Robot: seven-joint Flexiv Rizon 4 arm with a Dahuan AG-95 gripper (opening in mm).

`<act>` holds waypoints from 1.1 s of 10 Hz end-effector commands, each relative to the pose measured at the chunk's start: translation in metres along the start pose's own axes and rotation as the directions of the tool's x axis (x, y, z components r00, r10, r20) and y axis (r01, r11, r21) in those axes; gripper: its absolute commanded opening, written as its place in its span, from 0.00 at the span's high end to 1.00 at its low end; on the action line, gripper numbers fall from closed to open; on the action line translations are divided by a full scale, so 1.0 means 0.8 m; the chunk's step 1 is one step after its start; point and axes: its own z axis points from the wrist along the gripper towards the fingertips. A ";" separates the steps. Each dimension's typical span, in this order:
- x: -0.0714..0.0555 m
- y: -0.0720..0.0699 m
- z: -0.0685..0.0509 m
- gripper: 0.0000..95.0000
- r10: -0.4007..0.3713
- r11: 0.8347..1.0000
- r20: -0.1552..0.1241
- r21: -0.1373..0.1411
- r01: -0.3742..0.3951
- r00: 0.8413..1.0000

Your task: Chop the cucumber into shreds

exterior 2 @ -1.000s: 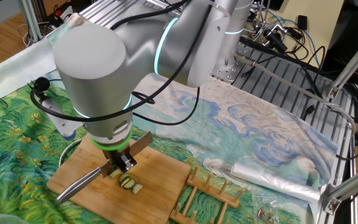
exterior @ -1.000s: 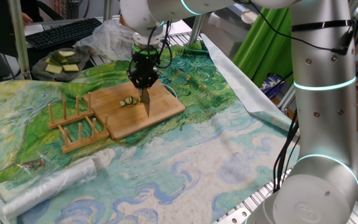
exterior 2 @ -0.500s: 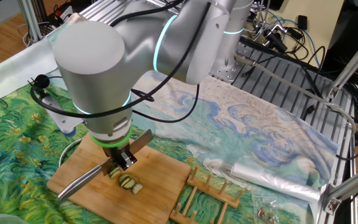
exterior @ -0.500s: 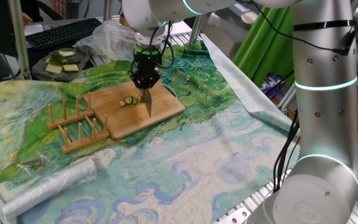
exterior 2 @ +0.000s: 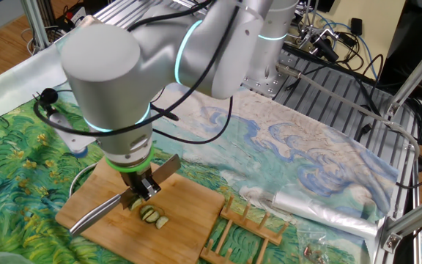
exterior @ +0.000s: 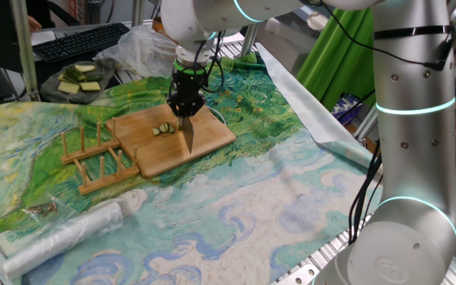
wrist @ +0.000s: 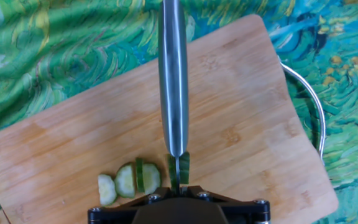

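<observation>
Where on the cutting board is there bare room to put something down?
The board is bare right of the knife, up to its far corner, and left of the handle too. It's crowded at the near edge, where the cucumber sits by the gripper.

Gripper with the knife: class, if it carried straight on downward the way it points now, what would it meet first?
Most likely the cucumber piece under the knife blade, then the wooden cutting board. The gripper points down at the board; how far the blade stands above it is unclear.

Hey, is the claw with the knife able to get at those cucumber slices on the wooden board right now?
Probably yes: the claw holds the steel knife right over the wooden board, the green cucumber slices beside the blade, nothing between.
</observation>
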 end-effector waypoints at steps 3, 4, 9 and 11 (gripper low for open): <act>0.001 0.002 0.019 1.00 0.012 1.000 -0.002 0.011 -0.012 1.000; 0.001 0.003 0.012 1.00 0.012 1.000 -0.015 0.017 -0.011 1.000; 0.003 0.003 -0.006 1.00 0.018 0.999 -0.041 0.031 -0.017 0.999; 0.002 0.003 0.016 1.00 0.018 1.000 -0.033 0.009 -0.018 0.999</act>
